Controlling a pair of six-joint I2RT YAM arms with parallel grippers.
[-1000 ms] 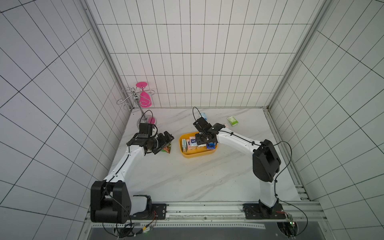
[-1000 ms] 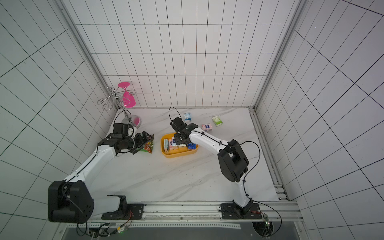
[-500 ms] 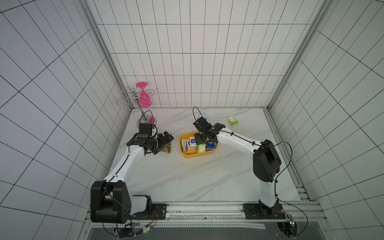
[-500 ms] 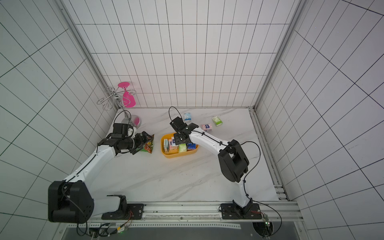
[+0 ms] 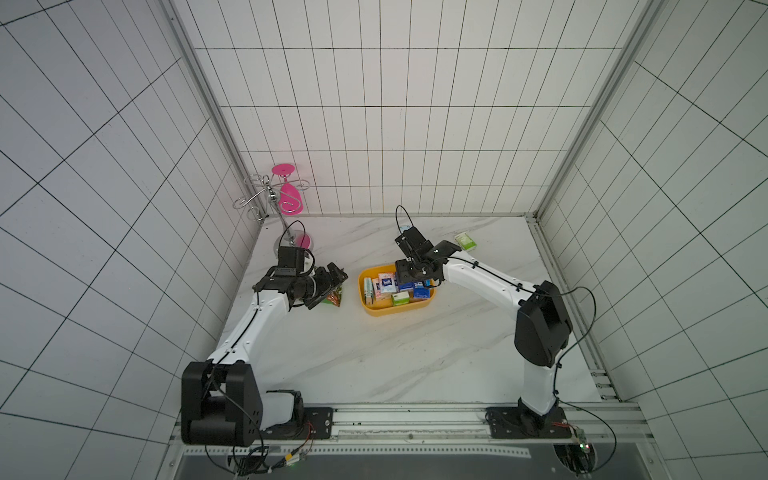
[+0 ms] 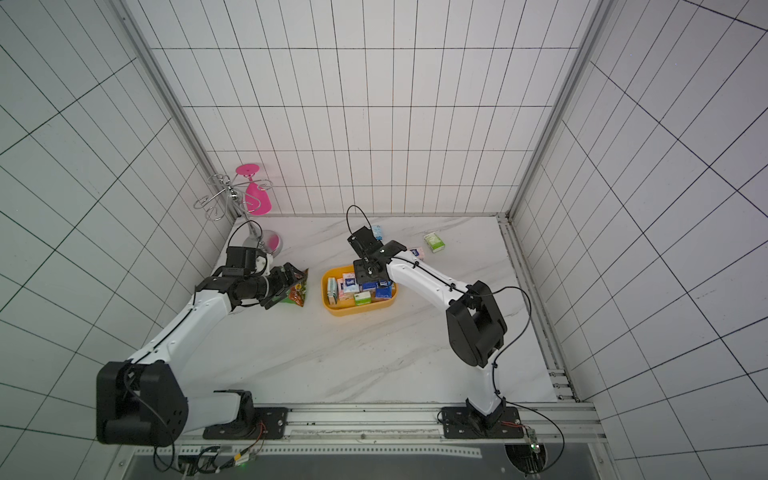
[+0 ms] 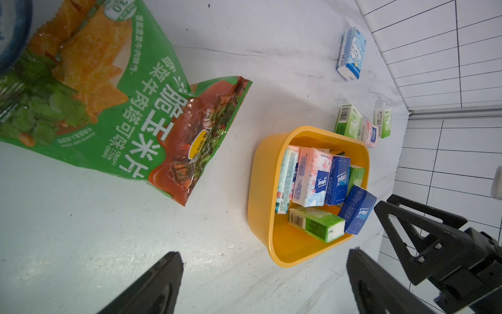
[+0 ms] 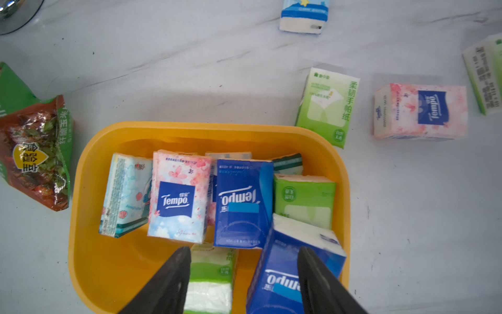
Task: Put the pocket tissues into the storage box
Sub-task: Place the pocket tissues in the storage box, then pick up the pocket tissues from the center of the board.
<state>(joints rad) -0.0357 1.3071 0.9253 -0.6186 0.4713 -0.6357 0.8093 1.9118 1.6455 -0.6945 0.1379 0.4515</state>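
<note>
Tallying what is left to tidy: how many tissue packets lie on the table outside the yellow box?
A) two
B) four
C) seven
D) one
B: the right wrist view shows four outside the yellow box: a light blue packet, a green packet, a pink packet and a green-and-white packet at the picture's edge.

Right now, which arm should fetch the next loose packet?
Right. The right gripper hangs open over the storage box; the green packet and pink packet lie past its rim. The left gripper is across the box, by the snack bag.
</note>
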